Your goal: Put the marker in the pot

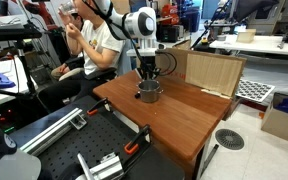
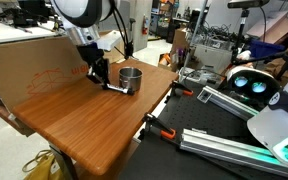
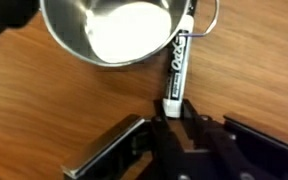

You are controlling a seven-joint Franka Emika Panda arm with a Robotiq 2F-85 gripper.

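Wooden table [image 1: 189, 118] with a cardboard box [image 1: 210, 72] standing behind the pot [image 3: 114, 30], nothing blocking it. Pot is empty. The gripper [image 3: 171, 112] pinches one end of the marker [image 3: 179, 55], whose other end is against the pot's side.

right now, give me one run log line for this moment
end effector: shut on marker | marker: alongside pot, not inside | pot: upright on table
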